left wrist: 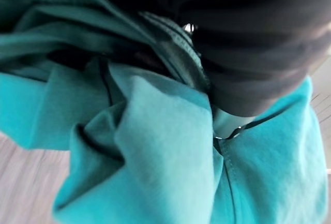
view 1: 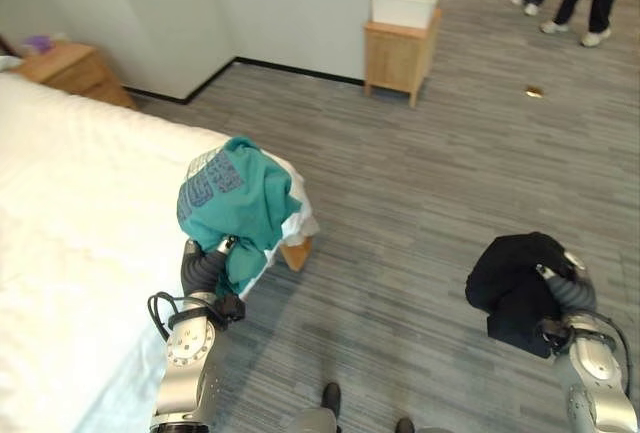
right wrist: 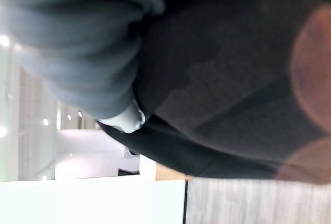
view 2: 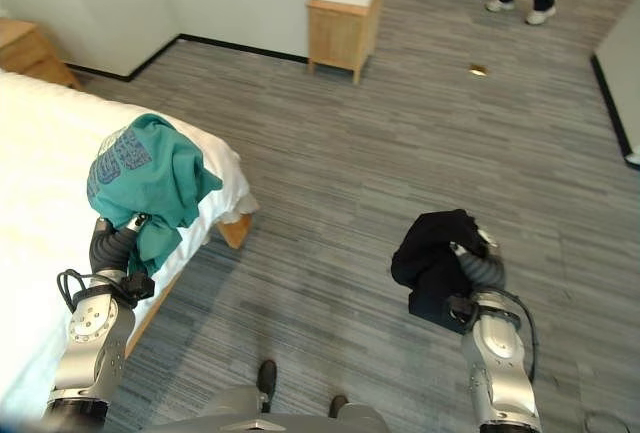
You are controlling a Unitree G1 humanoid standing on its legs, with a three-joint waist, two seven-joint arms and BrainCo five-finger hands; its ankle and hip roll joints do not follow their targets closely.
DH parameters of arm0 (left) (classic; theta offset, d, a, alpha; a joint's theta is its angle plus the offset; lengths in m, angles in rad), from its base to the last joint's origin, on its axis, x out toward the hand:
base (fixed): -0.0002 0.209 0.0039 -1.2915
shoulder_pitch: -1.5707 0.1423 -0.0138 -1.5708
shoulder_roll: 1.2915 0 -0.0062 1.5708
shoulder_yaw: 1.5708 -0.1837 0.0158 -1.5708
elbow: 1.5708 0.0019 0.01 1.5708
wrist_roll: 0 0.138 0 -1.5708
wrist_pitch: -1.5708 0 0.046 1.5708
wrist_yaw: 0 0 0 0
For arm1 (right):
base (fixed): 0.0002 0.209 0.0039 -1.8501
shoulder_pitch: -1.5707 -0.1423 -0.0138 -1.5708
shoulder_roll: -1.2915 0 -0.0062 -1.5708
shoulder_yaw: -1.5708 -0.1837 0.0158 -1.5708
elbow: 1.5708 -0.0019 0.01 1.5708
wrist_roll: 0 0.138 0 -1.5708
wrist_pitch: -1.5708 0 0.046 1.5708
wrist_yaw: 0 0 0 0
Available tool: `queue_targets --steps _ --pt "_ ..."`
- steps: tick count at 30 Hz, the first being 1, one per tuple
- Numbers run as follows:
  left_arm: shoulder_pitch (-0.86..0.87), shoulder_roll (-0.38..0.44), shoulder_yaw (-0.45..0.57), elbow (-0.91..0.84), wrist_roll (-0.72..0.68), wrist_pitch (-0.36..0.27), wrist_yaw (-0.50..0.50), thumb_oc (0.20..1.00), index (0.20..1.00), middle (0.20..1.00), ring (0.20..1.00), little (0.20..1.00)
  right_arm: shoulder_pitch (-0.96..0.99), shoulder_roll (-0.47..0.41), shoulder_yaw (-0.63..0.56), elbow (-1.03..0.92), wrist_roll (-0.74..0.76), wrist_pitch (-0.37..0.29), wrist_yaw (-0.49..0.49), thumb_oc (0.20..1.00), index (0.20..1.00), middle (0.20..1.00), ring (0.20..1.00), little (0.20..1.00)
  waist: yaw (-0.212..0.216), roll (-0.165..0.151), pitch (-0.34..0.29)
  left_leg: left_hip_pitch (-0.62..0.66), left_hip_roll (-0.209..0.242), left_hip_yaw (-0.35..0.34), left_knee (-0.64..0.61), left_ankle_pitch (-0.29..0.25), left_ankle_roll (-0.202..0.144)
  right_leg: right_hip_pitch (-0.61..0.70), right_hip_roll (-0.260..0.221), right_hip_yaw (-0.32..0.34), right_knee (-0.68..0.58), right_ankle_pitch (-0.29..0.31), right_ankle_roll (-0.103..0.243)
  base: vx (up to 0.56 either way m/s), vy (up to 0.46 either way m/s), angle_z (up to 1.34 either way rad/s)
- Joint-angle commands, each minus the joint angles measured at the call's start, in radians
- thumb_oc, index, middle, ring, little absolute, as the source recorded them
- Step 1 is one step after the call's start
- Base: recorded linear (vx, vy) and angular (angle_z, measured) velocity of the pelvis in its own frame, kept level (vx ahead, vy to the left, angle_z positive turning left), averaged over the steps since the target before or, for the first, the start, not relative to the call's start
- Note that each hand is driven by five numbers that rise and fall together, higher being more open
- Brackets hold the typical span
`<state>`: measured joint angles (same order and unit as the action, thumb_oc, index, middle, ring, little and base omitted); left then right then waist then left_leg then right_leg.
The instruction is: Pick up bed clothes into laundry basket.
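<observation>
The left robot hand (view 1: 207, 265) is closed on the teal garment (view 1: 232, 203), lifted at the corner of the bed (view 1: 70, 203). The right robot hand (view 2: 468, 268) grips the black garment (view 2: 432, 253) above the floor (both raised, probably for carrying). The white basket (view 1: 404, 3) stands well apart on a wooden stand (view 1: 398, 58).

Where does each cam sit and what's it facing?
Left eye: head, looking down; left hand holds teal T-shirt by white bed.
Right eye: same scene; right hand holds black garment.
Left wrist: against teal cloth.
Right wrist: against black cloth.
Both eyes share white basket.
</observation>
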<state>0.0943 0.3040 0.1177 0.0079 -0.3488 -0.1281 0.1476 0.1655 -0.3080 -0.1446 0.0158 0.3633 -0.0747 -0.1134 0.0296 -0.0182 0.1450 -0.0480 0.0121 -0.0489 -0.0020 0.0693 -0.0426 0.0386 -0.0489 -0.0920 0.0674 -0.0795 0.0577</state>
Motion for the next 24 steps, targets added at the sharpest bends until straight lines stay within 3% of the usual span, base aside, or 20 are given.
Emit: queue_targets --steps 1,8,11,12,15,16,17,18,19,20,24 --pt "-0.048 0.057 0.058 -0.065 -0.022 -0.083 -0.01 0.2 0.2 0.2 0.2 0.2 -0.052 -0.012 -0.007 -0.053 0.016 -0.073 0.031 0.2 0.2 0.2 0.2 0.2 0.014 -0.03 -0.017 -0.028 -0.068 0.037 0.03 -0.039 0.031 0.042 0.03 -0.013 -0.127 0.071 0.005 0.08 0.048 -0.45" --pt "0.032 0.065 0.167 -0.022 -0.026 -0.082 0.032 0.2 0.2 0.2 0.2 0.2 -0.083 0.007 0.011 -0.051 0.015 -0.065 0.035 0.2 0.2 0.2 0.2 0.2 0.041 -0.021 -0.038 0.03 -0.073 0.051 -0.016 -0.05 0.054 0.051 0.01 0.012 -0.117 0.065 0.019 0.1 0.098 -0.15" --pt "0.038 0.077 0.18 -0.011 -0.016 -0.076 0.044 0.2 0.2 0.2 0.2 0.2 -0.096 0.009 0.023 -0.053 0.012 -0.066 0.035 0.2 0.2 0.2 0.2 0.2 0.053 -0.012 -0.039 0.04 -0.08 0.042 -0.018 -0.069 0.064 0.044 -0.011 0.014 -0.063 0.035 0.033 0.12 0.143 -0.04" --pt "0.032 0.089 0.181 0.002 -0.007 -0.071 0.045 0.2 0.2 0.2 0.2 0.2 -0.109 0.01 0.036 -0.058 0.006 -0.064 0.041 0.2 0.2 0.2 0.2 0.2 0.056 0.004 -0.026 0.053 -0.081 0.039 -0.019 -0.078 0.081 -0.02 -0.033 0.012 0.092 0.039 0.055 0.06 0.157 -0.09" --pt "0.01 0.105 0.166 0.012 0.006 -0.069 0.048 0.2 0.2 0.2 0.2 0.2 -0.14 0.016 0.069 -0.06 -0.007 -0.068 0.043 0.2 0.2 0.2 0.2 0.2 0.052 0.024 0.013 0.08 -0.079 0.048 -0.016 -0.098 0.108 -0.153 -0.083 -0.027 0.364 0.136 0.089 0.13 0.184 -0.22" --pt "0.003 0.109 0.154 0.009 0.008 -0.074 0.043 0.2 0.2 0.2 0.2 0.2 -0.142 0.02 0.078 -0.062 -0.006 -0.064 0.051 0.2 0.2 0.2 0.2 0.2 0.034 0.035 0.02 0.116 -0.068 0.04 -0.027 -0.111 0.106 -0.226 -0.095 -0.066 0.358 0.142 0.08 0.33 0.092 -0.27" --pt "-0.002 0.109 0.148 0.003 0.002 -0.075 0.041 0.2 0.2 0.2 0.2 0.2 -0.141 0.02 0.083 -0.068 -0.003 -0.064 0.055 0.2 0.2 0.2 0.2 0.2 0.02 0.035 0.022 0.137 -0.065 0.03 -0.036 -0.116 0.099 -0.256 -0.087 -0.077 0.305 0.134 0.07 0.55 -0.032 -0.05" --pt "-0.018 0.11 0.139 0.002 -0.008 -0.075 0.036 0.2 0.2 0.2 0.2 0.2 -0.134 0.017 0.08 -0.064 0.016 -0.064 0.052 0.2 0.2 0.2 0.2 0.2 -0.009 0.03 0.021 0.179 -0.063 0.002 -0.06 -0.136 0.085 -0.273 -0.059 -0.08 0.167 0.132 0.065 0.41 -0.083 0.18" --pt "-0.018 0.111 0.138 0.003 -0.008 -0.076 0.036 0.2 0.2 0.2 0.2 0.2 -0.135 0.017 0.08 -0.063 0.017 -0.064 0.052 0.2 0.2 0.2 0.2 0.2 -0.01 0.034 0.022 0.184 -0.057 0.0 -0.063 -0.138 0.083 -0.264 -0.054 -0.085 0.156 0.135 0.064 0.62 -0.172 0.4" --pt "-0.04 0.116 0.125 0.019 -0.002 -0.068 0.034 0.2 0.2 0.2 0.2 0.2 -0.127 0.02 0.078 -0.064 0.028 -0.071 0.042 0.2 0.2 0.2 0.2 0.2 -0.043 0.019 0.023 0.24 -0.056 -0.038 -0.074 -0.163 0.067 -0.319 -0.018 -0.054 -0.021 0.183 0.078 0.5 -0.131 0.46" --pt "-0.051 0.115 0.117 0.021 0.006 -0.067 0.034 0.2 0.2 0.2 0.2 0.2 -0.117 0.022 0.073 -0.074 0.027 -0.067 0.038 0.2 0.2 0.2 0.2 0.2 -0.058 0.023 0.016 0.271 -0.035 -0.054 -0.072 -0.184 0.051 -0.296 -0.015 -0.082 -0.066 0.214 0.088 0.38 -0.098 0.6"
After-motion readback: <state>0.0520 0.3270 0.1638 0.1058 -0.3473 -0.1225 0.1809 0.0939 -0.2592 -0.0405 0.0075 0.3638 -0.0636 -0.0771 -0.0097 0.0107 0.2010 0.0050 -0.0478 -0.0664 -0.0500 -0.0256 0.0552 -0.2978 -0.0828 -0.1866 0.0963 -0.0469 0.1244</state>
